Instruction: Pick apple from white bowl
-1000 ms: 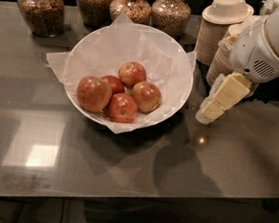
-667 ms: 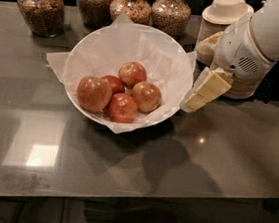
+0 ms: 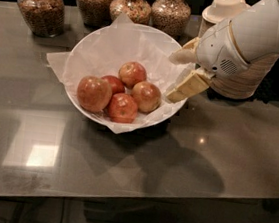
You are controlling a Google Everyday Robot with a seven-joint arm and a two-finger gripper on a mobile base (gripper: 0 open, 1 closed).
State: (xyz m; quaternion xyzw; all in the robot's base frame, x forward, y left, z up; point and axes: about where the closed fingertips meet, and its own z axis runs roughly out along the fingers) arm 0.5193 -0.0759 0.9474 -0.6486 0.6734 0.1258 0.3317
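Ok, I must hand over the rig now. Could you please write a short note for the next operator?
Gripper: open and empty, at the right rim of the white bowl, fingers pointing inward.
Things: all five apples lie in the bowl. The nearest apple is just left of the fingertips.
Done: approach only, nothing is grasped.
Left: lower onto one apple, close, lift it out.

Hand (image 3: 176,76) above white bowl (image 3: 70,93), right side

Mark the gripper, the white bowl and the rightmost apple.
Gripper (image 3: 171,77): camera view, midway between fingertips, over bowl's right rim.
White bowl (image 3: 160,115): camera view, front-right wall.
Rightmost apple (image 3: 146,96): camera view, its middle.
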